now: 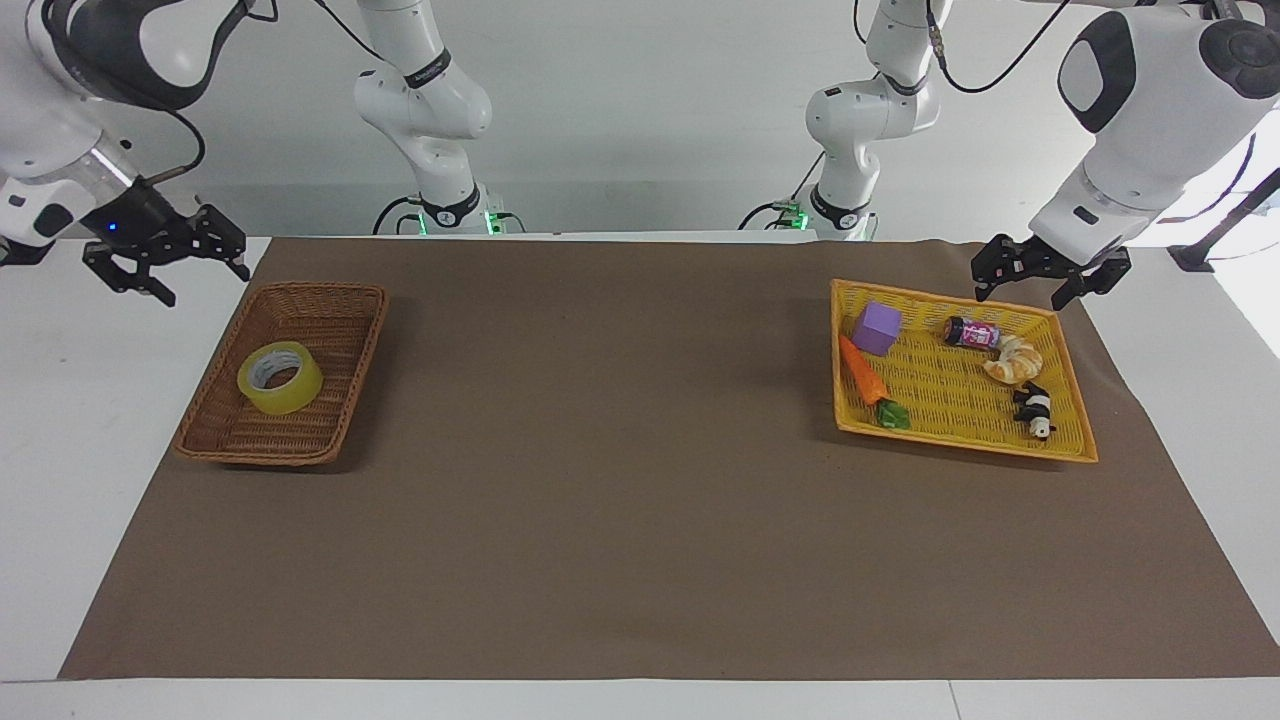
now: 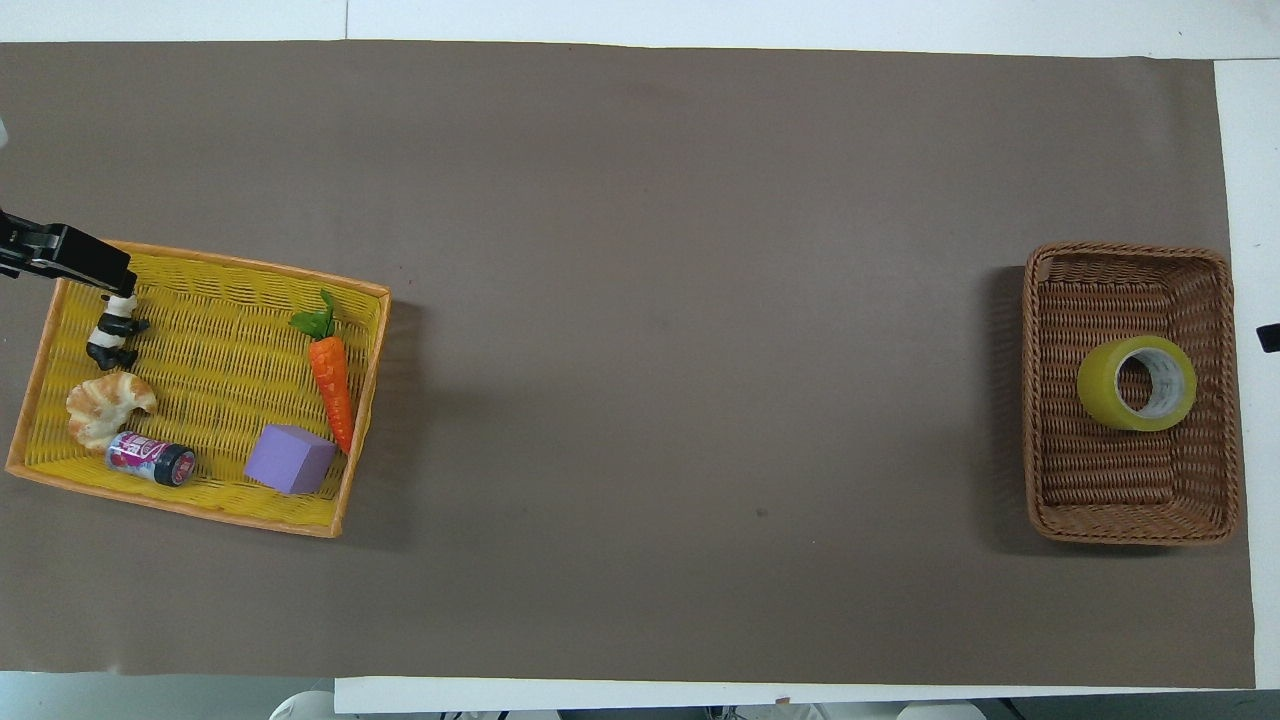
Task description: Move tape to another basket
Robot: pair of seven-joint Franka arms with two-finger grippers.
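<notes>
The tape (image 1: 279, 377), a yellow roll with a white core, lies flat in the brown wicker basket (image 1: 320, 290) at the right arm's end of the table. It also shows in the overhead view (image 2: 1137, 383), inside the basket (image 2: 1130, 250). My right gripper (image 1: 200, 283) is open and empty, raised over the white table top beside the basket's outer long side, clear of the tape. My left gripper (image 1: 1020, 298) is open and empty, over the panda's end of the yellow tray (image 1: 960, 440).
The yellow tray (image 2: 200, 510) at the left arm's end holds a purple cube (image 1: 877, 328), a carrot (image 1: 866, 378), a small can (image 1: 970, 332), a croissant (image 1: 1013, 360) and a panda figure (image 1: 1033, 408). A brown mat (image 1: 620, 450) covers the table between the two containers.
</notes>
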